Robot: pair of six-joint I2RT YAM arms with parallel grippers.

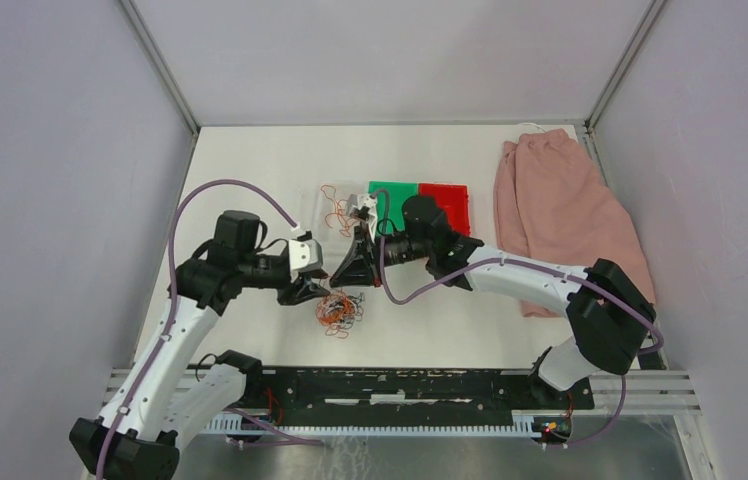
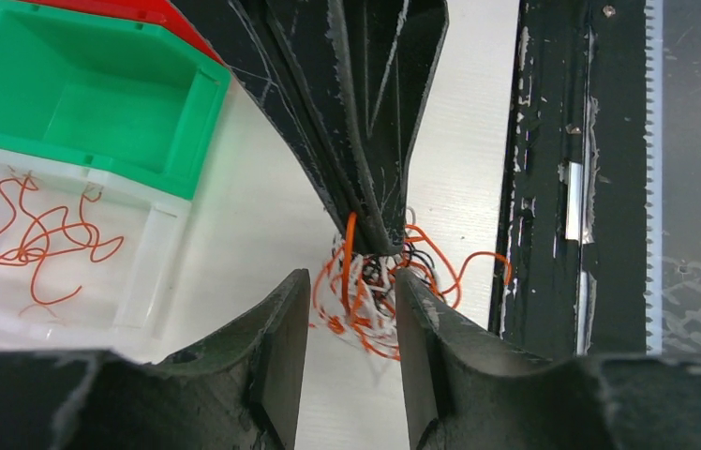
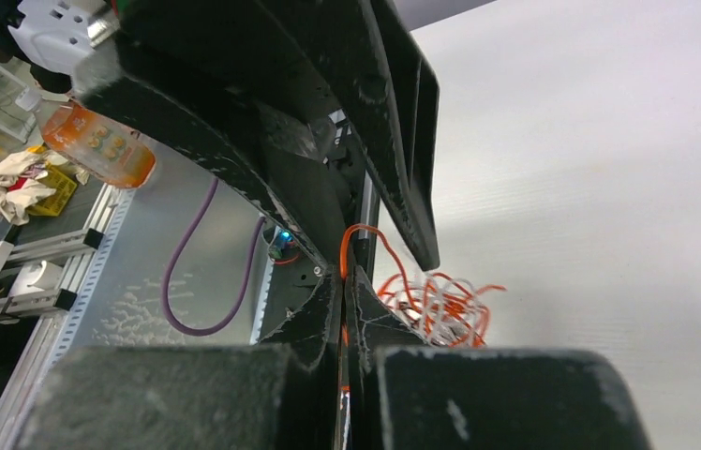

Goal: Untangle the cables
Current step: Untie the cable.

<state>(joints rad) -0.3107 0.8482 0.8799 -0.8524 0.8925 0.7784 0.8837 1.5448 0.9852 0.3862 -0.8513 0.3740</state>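
Note:
The cables (image 1: 338,309) are a small clump of orange-red, black and white wires on the table. They also show in the left wrist view (image 2: 375,291) and the right wrist view (image 3: 440,305). My right gripper (image 1: 358,282) (image 3: 344,272) is shut on one orange wire (image 3: 351,234) that loops up from the clump. In the left wrist view its fingertips (image 2: 370,234) meet at the top of the clump. My left gripper (image 1: 322,292) (image 2: 350,291) is open, its fingers either side of the clump, holding nothing.
A clear tray (image 1: 335,215) (image 2: 141,253) holds loose orange wires (image 2: 37,234). A green bin (image 1: 393,195) (image 2: 94,103) and a red bin (image 1: 443,200) stand beside it. A pink cloth (image 1: 560,220) lies at the right. A black rail (image 1: 400,385) runs along the near edge.

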